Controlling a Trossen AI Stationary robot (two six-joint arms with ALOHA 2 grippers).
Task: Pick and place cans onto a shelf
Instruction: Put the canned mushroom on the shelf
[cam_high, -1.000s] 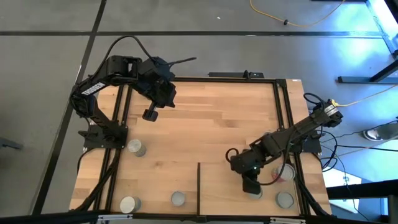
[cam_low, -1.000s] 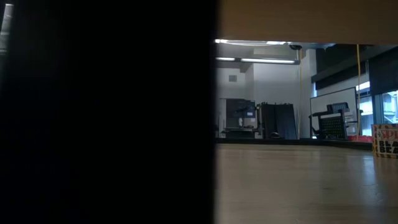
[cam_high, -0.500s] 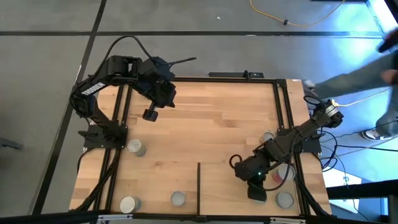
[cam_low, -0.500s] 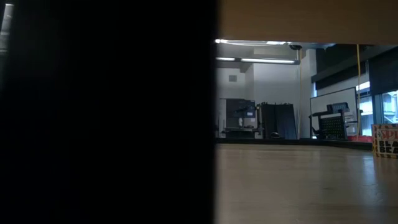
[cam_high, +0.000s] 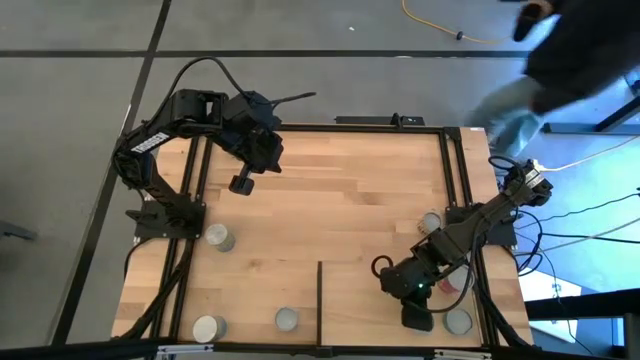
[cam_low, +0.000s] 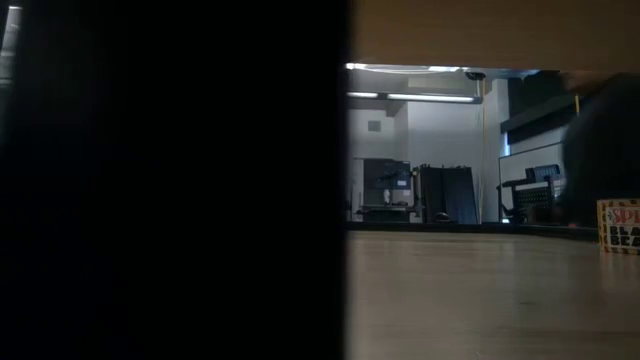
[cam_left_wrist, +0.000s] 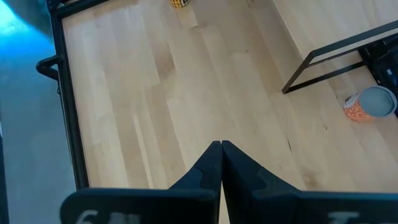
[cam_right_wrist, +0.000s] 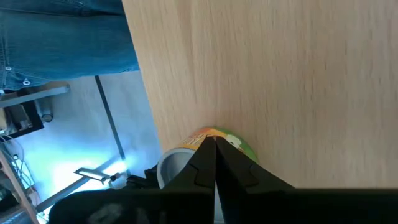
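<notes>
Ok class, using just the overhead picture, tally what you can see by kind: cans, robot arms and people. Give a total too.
Cans: 6, one half hidden by the right arm
Robot arms: 2
Person: 1
Total: 9

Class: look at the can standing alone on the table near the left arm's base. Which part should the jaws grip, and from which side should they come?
Grip the can by its round side wall, coming straight down from above. It stands upright, its silver top facing the overhead camera, with bare table around most of it, so open jaws could likely straddle it across its width.
</notes>
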